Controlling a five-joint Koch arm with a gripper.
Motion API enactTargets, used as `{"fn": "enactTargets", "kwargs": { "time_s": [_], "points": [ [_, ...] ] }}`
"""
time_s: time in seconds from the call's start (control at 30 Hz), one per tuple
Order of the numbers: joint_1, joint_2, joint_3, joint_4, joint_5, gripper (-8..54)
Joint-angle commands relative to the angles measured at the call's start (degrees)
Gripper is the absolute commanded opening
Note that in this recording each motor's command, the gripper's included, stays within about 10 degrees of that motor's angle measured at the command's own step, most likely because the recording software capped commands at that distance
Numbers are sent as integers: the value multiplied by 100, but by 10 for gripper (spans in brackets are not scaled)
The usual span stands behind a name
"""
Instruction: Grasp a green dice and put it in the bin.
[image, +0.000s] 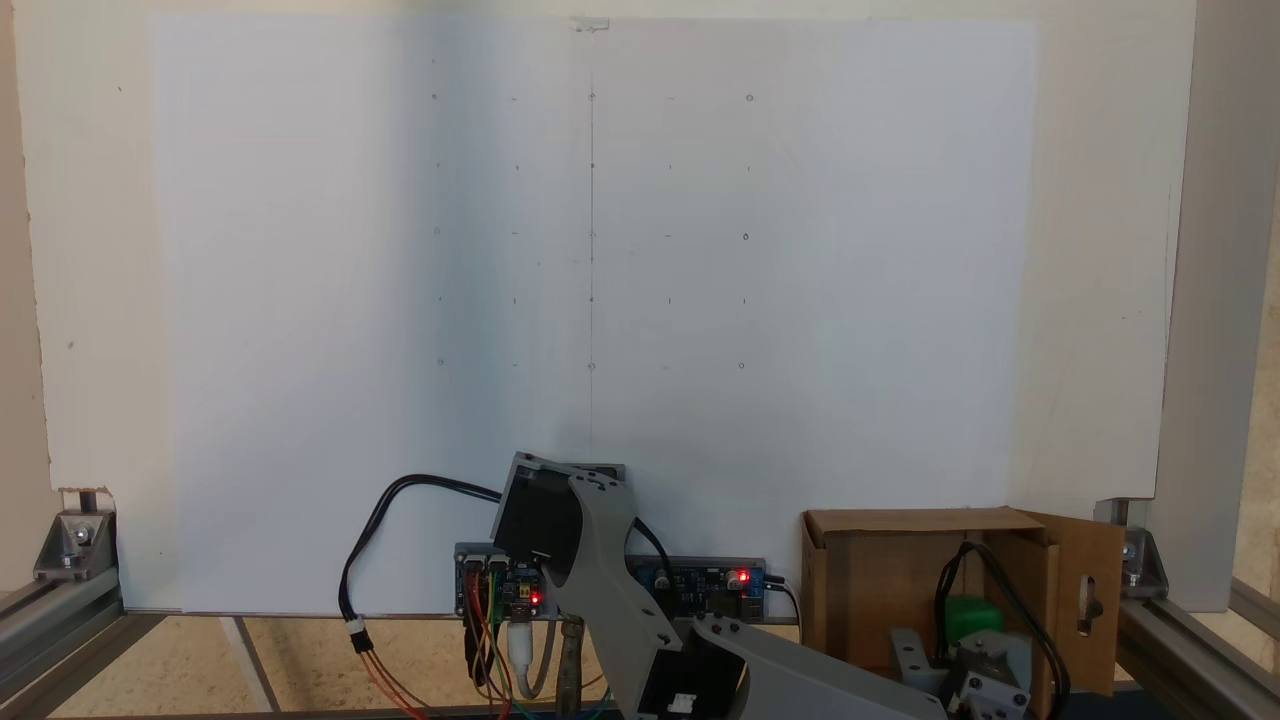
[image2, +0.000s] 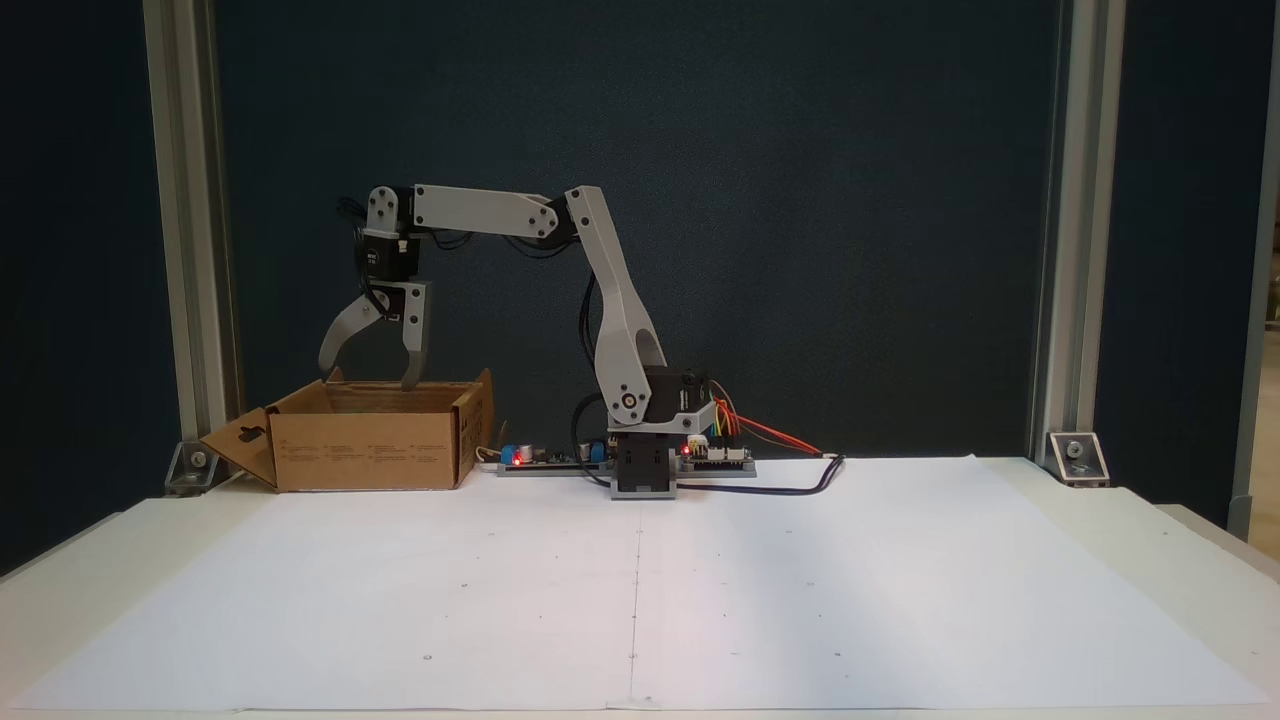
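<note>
The bin (image2: 365, 450) is a brown cardboard box at the left of the table, its slotted flap (image2: 240, 440) folded outward. My gripper (image2: 367, 380) hangs just above the box's open top, jaws partly open and nothing between them. In a fixed view from above, the green dice (image: 972, 614) lies inside the bin (image: 910, 521), partly covered by the gripper's wrist motor (image: 985, 685) and black cable. From the front, the box wall hides the dice.
A large white paper sheet (image2: 640, 580) covers the table. The arm's base (image2: 645, 470) stands beside the box, with circuit boards (image: 715, 585) showing red lights and loose wires (image2: 780, 435). Aluminium frame posts (image2: 1060, 230) stand at both sides.
</note>
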Motion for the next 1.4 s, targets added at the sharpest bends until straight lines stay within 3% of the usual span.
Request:
{"fn": "enactTargets", "kwargs": {
  "time_s": [0.0, 0.2, 0.4, 0.67, 0.97, 1.37],
  "points": [
    [-79, 272, -316, -88, -281, 454],
    [-1107, 1274, -325, -343, 923, 439],
    [-3338, 1907, -316, -826, 2373, 440],
    [-6643, 2391, -114, -1160, 2399, 441],
    [-9422, 3656, 2672, -3296, 2391, 441],
    [-10828, 5607, 6908, -6476, 2373, 446]
  ]
}}
